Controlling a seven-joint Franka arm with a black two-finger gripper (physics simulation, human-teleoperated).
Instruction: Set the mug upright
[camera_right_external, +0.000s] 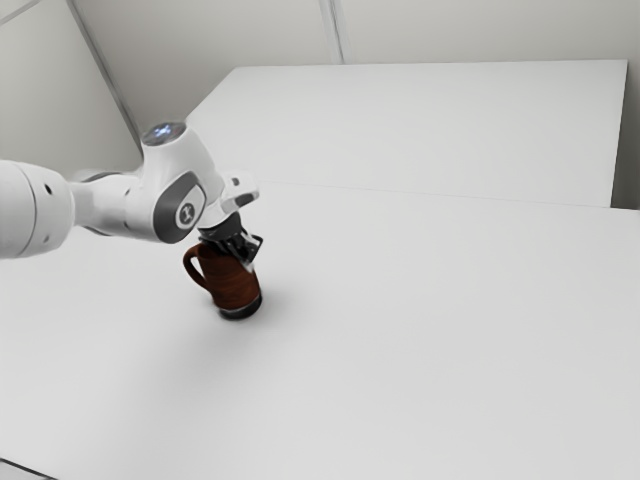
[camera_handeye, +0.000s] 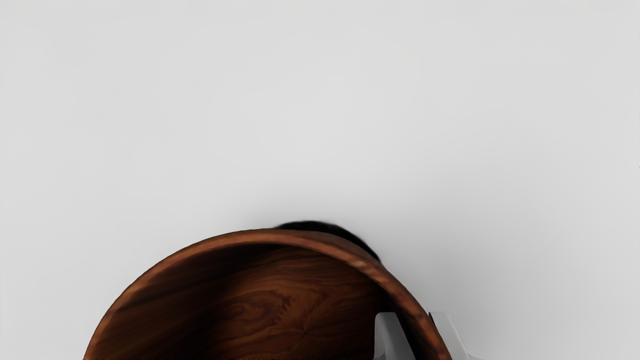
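Note:
My gripper (camera_right_external: 245, 258) is at the top of the brown wooden mug (camera_right_external: 230, 278) in the exterior view. The mug stands nearly upright with a slight tilt, its black base down and its handle toward the exterior view's left. Looking into the mug (camera_handeye: 285, 310) in the wrist view, I see its round mouth and wood-grained inside. The gripper (camera_handeye: 424, 320) straddles the mug's wall there, one finger inside the rim and the other outside, pinching the wall between them. Part of the rim is hidden by the arm in the exterior view.
A white table (camera_right_external: 430, 330) lies under the mug. Behind it stands another white surface (camera_right_external: 420, 125), with pale walls beyond. A dark thin line crosses the exterior view's lower left corner.

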